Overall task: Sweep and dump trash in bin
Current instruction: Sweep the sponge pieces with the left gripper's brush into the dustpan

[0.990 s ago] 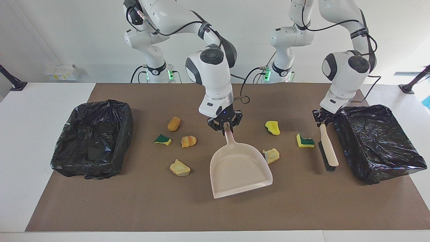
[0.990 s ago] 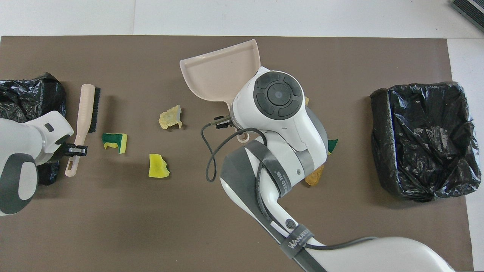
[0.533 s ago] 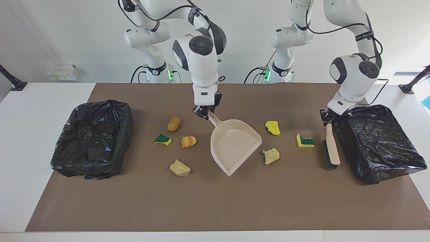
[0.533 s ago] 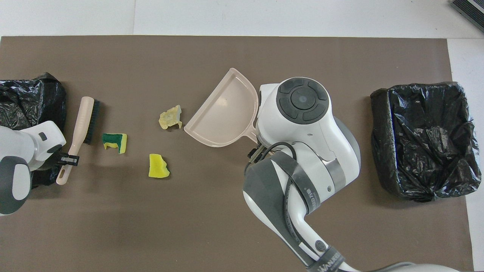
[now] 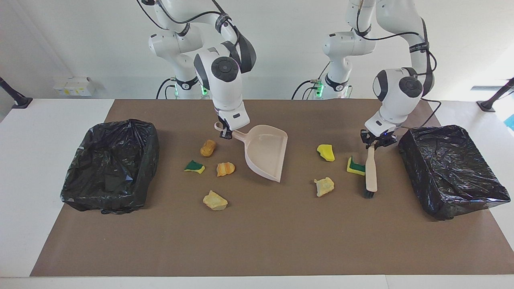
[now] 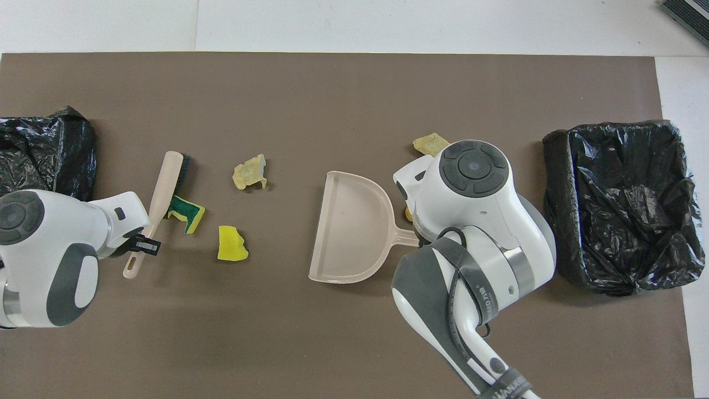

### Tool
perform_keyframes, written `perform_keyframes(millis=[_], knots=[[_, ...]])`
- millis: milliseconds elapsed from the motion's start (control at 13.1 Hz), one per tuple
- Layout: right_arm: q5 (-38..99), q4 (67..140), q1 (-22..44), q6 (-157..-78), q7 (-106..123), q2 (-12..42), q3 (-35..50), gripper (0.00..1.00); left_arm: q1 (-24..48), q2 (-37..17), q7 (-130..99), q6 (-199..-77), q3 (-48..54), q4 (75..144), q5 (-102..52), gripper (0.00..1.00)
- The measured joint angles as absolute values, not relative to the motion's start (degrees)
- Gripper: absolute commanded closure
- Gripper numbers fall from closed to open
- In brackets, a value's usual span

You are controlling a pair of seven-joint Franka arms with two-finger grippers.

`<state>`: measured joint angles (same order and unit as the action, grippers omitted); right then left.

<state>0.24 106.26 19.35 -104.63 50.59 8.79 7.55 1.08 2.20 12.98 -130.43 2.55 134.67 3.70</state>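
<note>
Now | dustpan (image 5: 268, 151) empty; right gripper (image 5: 225, 133) grips it | left gripper (image 5: 374, 141) clamps brush (image 5: 370, 173)

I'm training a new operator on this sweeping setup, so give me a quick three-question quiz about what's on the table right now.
1. True or false: the right hand holds the brush.
2. How many trash scraps lie on the mat?
3. Which lies right beside the brush? A: green-and-yellow sponge. B: plain yellow piece. C: orange chunk.
Key: 1 false, it holds the dustpan; the left hand holds the brush. 2 seven. 3 A.
</note>
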Motion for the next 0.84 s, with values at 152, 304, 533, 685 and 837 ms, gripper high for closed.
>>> perform_keyframes(millis=[152,304,533,685,837], knots=[[-2.4,107.5,19.5,-105.0,55.3,8.7,7.7,1.0,3.7,2.2,8.5,-130.4,2.6,134.7,3.7,1.0],[-3.6,108.2,20.9,-106.1,56.0,8.7,7.8,1.0,7.7,2.2,2.9,-130.4,2.7,135.0,3.7,1.0],[-3.6,109.2,22.0,-106.5,52.3,8.7,7.8,1.0,13.1,1.7,-1.7,-130.6,2.9,135.1,2.1,1.0],[-3.4,110.8,22.7,-106.5,45.6,8.7,7.8,1.0,15.5,1.7,-1.6,-130.7,2.9,135.1,0.7,1.0],[-3.0,111.2,23.2,-106.5,42.9,8.7,7.9,1.0,17.8,1.7,1.3,-130.6,2.9,135.0,0.6,1.0]])
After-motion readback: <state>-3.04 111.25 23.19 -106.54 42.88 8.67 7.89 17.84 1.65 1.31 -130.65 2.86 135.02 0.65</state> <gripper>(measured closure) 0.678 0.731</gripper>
